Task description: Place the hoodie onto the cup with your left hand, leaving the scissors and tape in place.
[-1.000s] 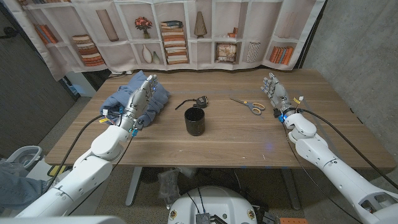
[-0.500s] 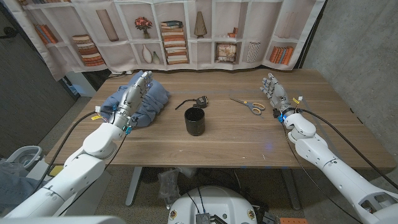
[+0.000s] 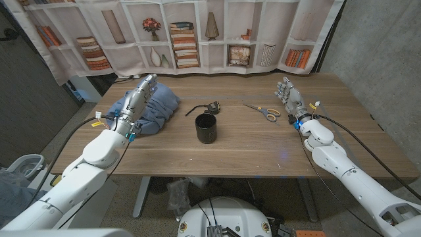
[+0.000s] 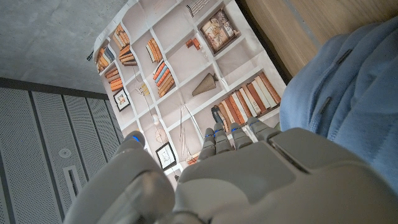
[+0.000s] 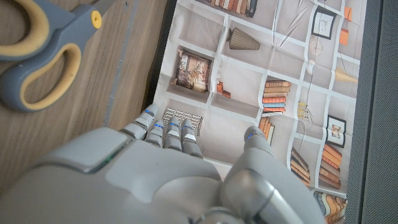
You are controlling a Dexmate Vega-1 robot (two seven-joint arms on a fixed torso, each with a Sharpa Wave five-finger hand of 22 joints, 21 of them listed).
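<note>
The blue hoodie (image 3: 150,109) lies bunched at the surface's (image 3: 250,148) left end, the left hand (image 3: 136,102) stretched over it, fingers straight, gripping nothing. The black cup (image 3: 205,128) stands mid-surface, its inside too dark to read. Scissors (image 3: 264,112) lie beside the right hand (image 3: 290,99), fingers apart; the tape (image 3: 212,106) behind the cup is hard to make out.

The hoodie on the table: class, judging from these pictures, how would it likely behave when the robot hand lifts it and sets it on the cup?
The hoodie lies in a soft, creased heap, so it will probably sag and drape rather than hold shape. It looks bulky, so it may well cover the cup. The cup stands upright and narrow, so a dragging fold could tip it.
</note>
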